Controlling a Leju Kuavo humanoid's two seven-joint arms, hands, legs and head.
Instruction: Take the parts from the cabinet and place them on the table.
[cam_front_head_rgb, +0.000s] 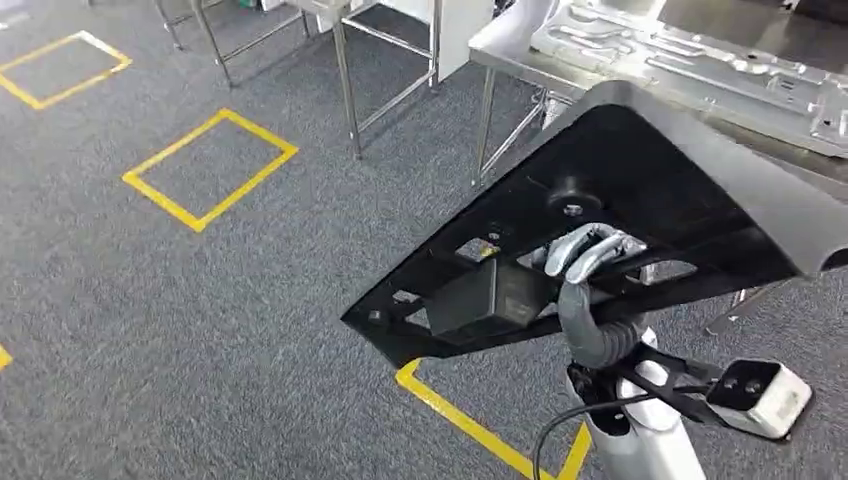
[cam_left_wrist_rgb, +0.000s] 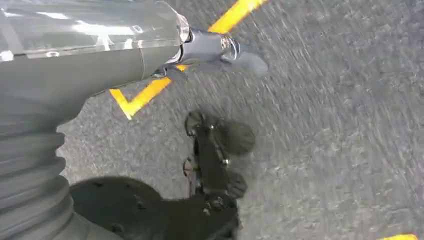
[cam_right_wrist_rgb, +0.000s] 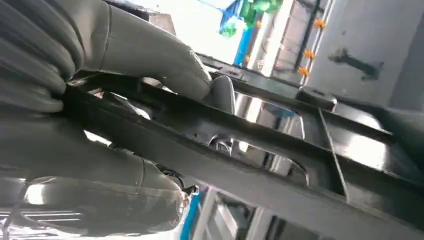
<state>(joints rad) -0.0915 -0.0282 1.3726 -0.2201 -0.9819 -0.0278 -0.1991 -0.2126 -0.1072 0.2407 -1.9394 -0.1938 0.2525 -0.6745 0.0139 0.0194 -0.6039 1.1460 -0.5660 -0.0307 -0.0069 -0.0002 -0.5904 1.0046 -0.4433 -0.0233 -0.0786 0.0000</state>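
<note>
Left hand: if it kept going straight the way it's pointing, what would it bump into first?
Probably the grey carpet floor. The left hand hangs pointing down with nothing in it, and the way to the floor looks free, with a yellow tape line close by. Depth is hard to judge.

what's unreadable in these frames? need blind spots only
- Steel table, head view: the black part held in the right hand covers its near side; the frame edge cuts off the rest.
- Left hand, left wrist view: blurred by motion, so its fingers are unreadable; nothing seen in it.
- Black part's full outline, right wrist view: too close, and the hand covers some of it.
</note>
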